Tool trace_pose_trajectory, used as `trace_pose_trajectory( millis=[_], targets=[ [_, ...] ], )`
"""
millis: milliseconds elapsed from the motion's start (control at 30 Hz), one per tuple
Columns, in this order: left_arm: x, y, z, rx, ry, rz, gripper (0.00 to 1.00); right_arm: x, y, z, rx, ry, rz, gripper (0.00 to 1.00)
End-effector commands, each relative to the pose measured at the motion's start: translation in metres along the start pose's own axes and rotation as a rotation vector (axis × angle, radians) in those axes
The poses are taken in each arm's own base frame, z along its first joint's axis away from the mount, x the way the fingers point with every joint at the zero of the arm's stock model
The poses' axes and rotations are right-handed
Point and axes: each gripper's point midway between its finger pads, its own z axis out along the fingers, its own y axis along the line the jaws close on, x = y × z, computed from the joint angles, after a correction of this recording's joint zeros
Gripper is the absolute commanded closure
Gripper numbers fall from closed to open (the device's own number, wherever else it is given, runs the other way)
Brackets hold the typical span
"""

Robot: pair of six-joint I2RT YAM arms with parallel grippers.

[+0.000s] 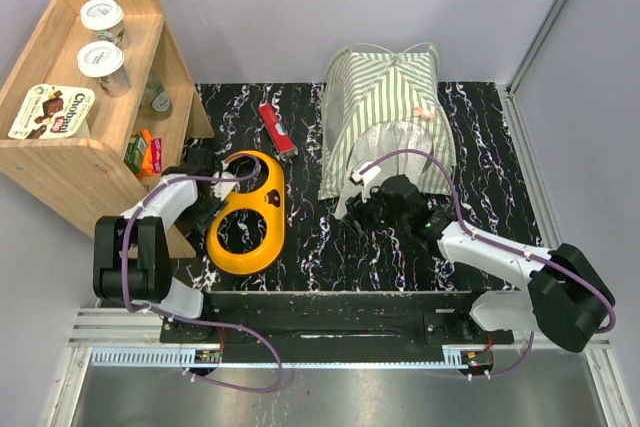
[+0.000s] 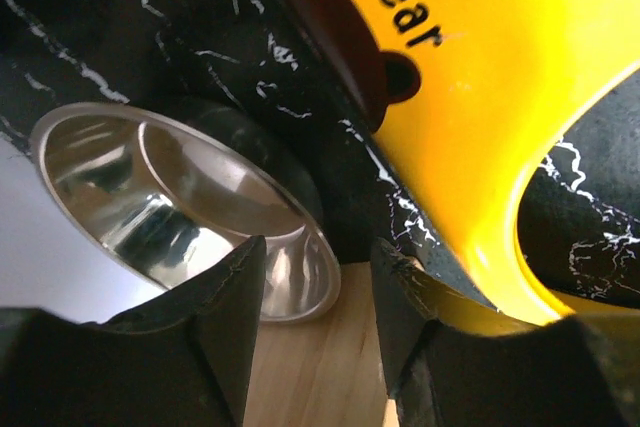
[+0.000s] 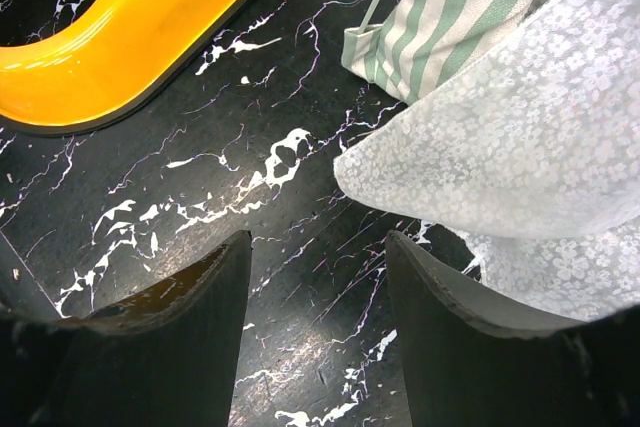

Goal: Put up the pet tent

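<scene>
- While the green-and-white striped fabric pet tent (image 1: 385, 112) stands domed at the far middle of the black marbled counter (image 1: 480, 147), the right claw (image 1: 362, 209) sits low at its front edge; the left claw (image 1: 208, 192) is well apart from it, beside the yellow plastic figure-eight board (image 1: 250, 217) and the wooden shelf (image 1: 80, 137)
- Left wrist: this claw is half spread with nothing inside, and a shiny steel bowl (image 2: 170, 197) lies just ahead; it is probably best kept out of the way
- Right wrist: this claw is open and empty, with the white lace curtain (image 3: 500, 137) just ahead to the right; it would likely be wiser to pinch the striped corner (image 3: 440, 17) than the flimsy lace, then pull gently outward to square the base
</scene>
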Motion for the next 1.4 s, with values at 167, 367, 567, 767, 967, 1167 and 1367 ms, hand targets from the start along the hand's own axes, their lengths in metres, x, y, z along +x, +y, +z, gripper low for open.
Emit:
trace_pose_trajectory(
  millis=[167, 367, 567, 767, 967, 1167, 1367],
  targets=[
    [-0.014, -0.003, 0.017, 0.056, -0.041, 0.005, 0.74, -0.045, 0.022, -0.003, -0.123, -0.120, -0.037, 0.39],
    [-0.015, -0.019, 0.009, 0.147, -0.071, 0.022, 1.00, -0.080, 0.043, 0.007, -0.246, -0.154, -0.083, 0.39],
    [-0.025, -0.029, -0.029, 0.221, -0.192, 0.023, 1.00, -0.096, 0.057, 0.031, -0.329, -0.144, -0.057, 0.39],
    [-0.032, -0.024, -0.069, 0.217, -0.283, 0.024, 1.00, -0.101, 0.062, 0.036, -0.348, -0.166, -0.016, 0.39],
    [-0.039, -0.028, -0.091, 0.210, -0.325, 0.063, 1.00, -0.094, 0.060, 0.031, -0.334, -0.161, -0.008, 0.40],
    [-0.050, -0.065, -0.127, 0.279, -0.422, 0.200, 1.00, -0.091, 0.058, 0.026, -0.320, -0.160, -0.010, 0.39],
    [-0.028, -0.128, -0.121, 0.417, -0.374, 0.413, 1.00, -0.088, 0.057, 0.026, -0.316, -0.152, -0.002, 0.39]
  ],
)
